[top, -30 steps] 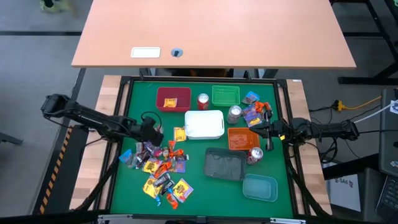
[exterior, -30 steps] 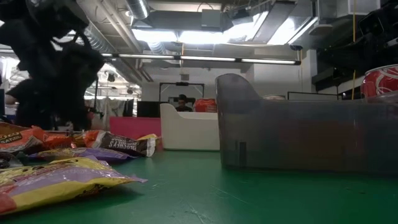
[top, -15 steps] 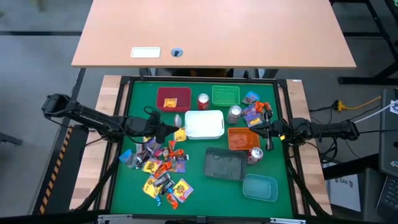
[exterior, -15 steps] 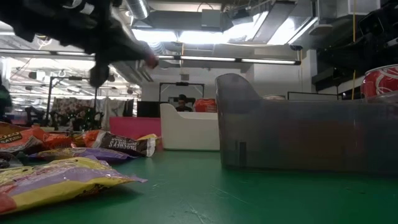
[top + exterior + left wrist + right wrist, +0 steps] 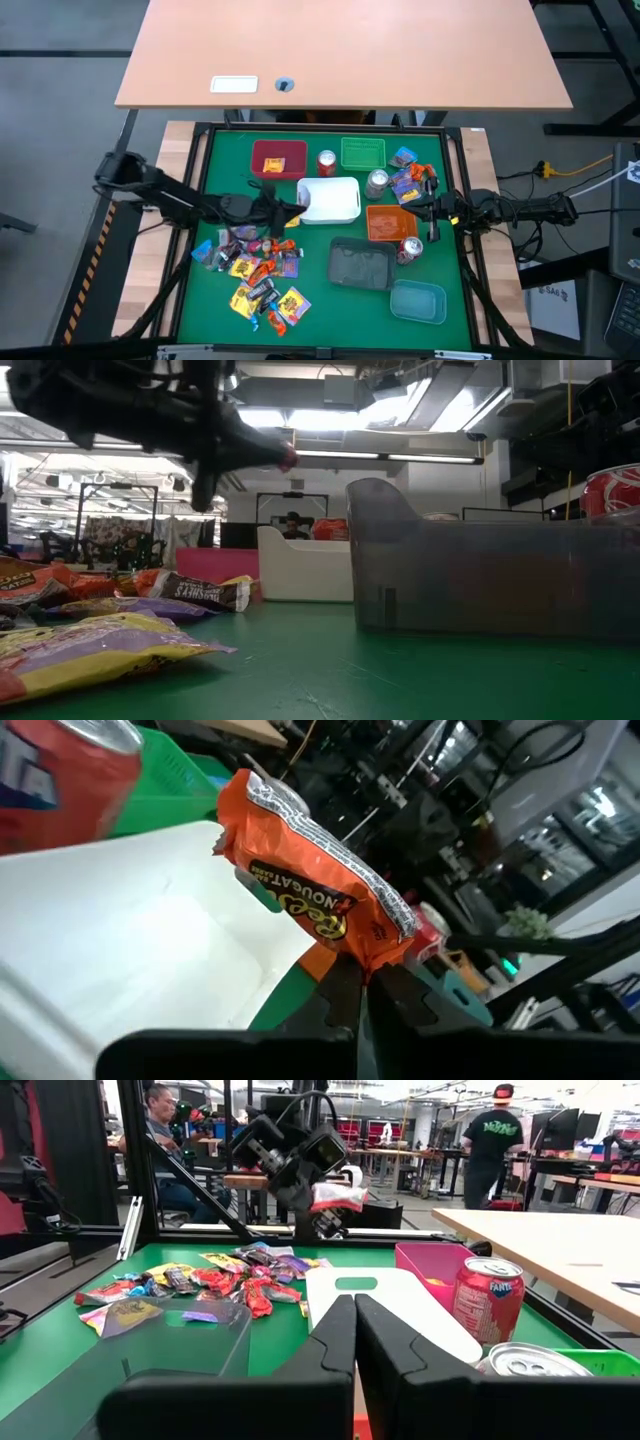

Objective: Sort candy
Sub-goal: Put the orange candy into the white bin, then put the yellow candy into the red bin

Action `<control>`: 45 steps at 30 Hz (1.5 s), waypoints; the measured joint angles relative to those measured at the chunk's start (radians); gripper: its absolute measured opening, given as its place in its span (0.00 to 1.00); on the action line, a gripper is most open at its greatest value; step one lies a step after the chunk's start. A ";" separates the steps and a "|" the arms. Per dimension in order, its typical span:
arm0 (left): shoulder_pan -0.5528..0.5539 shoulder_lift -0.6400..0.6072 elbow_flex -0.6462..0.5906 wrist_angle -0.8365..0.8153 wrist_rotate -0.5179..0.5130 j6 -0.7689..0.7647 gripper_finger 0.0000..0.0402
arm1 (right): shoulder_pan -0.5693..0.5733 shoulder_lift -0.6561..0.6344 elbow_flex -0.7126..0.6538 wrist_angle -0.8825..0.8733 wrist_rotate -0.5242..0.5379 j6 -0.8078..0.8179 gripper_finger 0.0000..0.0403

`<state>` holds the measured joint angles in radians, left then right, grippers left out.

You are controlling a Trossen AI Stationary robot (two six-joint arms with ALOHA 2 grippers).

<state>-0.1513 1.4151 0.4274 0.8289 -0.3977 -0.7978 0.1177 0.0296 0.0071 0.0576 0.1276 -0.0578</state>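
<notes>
Currently left end effector (image 5: 291, 214) is clamped shut on one orange candy (image 5: 318, 888), pinched at one end of the wrapper so the rest sticks out past the fingertips. It hangs above the tabletop (image 5: 315, 290), right at the near-left corner of the white tray (image 5: 329, 200); wrist view shows the wrapper already overlapping the tray rim.

Key relation: white tray lies straight ahead of the left end effector, toward the right side of the tabletop. Wrapper's long axis runs roughly in line with the fingers, pointing over the tray. Which tray this candy belongs in I can't tell; orange tray (image 5: 389, 222) sits further right, beyond the white one.

Rest of the candy pile (image 5: 258, 268) is on the green mat, just below and left of the held piece, well within left arm reach. A second small cluster (image 5: 407, 176) lies by the right end effector (image 5: 431, 205).

Right end effector is shut, holding nothing, parked near the right edge between the silver can (image 5: 377, 183) and the orange tray.

Left arm is clearly the nearer one for the main pile.
</notes>
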 joint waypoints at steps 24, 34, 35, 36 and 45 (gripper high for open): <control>0.054 0.157 0.165 -0.099 -0.003 0.366 0.22 | 0.000 0.000 0.000 0.001 -0.006 0.000 0.01; 0.104 0.119 0.164 -0.105 -0.002 0.375 0.29 | 0.000 0.000 0.000 0.000 -0.005 0.000 0.01; 0.109 0.109 0.164 -0.105 -0.002 0.397 0.29 | 0.000 0.000 0.000 0.000 -0.006 0.000 0.01; 0.115 0.096 0.164 -0.102 -0.002 0.425 0.29 | 0.000 0.000 0.000 0.000 -0.005 0.000 0.01; 0.163 -0.078 0.164 -0.218 -0.002 0.600 0.29 | 0.000 0.000 0.000 -0.016 -0.005 0.000 0.01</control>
<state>0.0120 1.3375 0.5919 0.6113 -0.3997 -0.1983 0.1176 0.0292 0.0071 0.0414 0.1223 -0.0578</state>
